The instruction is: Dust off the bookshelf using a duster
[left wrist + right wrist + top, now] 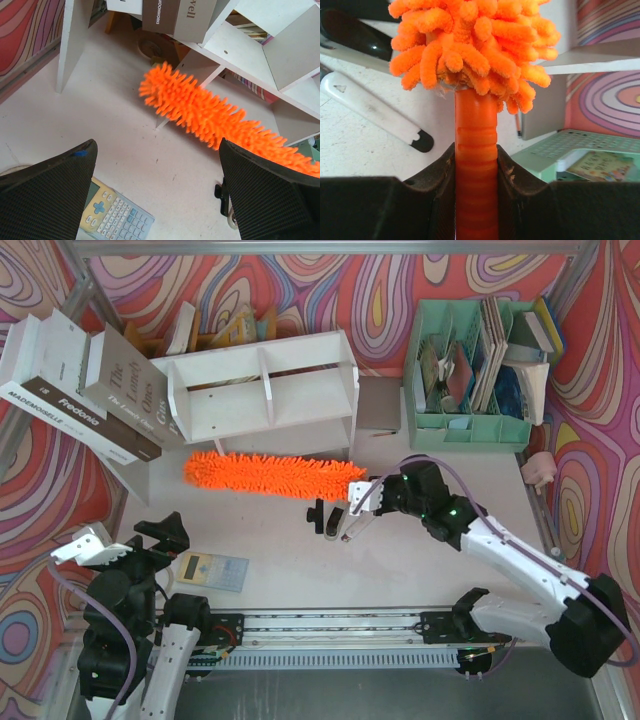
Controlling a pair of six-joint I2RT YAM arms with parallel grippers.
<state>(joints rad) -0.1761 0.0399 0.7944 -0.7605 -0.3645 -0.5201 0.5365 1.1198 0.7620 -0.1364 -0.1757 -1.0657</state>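
Left gripper (125, 540) at near edge, jaws wide, holding nothing. Calculator (212, 568) flat on table (300, 565) beside it. Right gripper (476, 190) clamped on ribbed plastic handle (476, 135) of duster (270, 475). That looks like best hold, ribs likely stop slipping. Duster probably light. Fluffy orange head soft, squashy, may sag or twist at far tip. Head stretches leftward just in front of bookshelf (270, 390), along lower tier; contact unclear. Shelf white painted wood, rigid, square-edged, upright dividers.

top view looks down from behind; both wrist views sit close, sharing the duster (210, 115).
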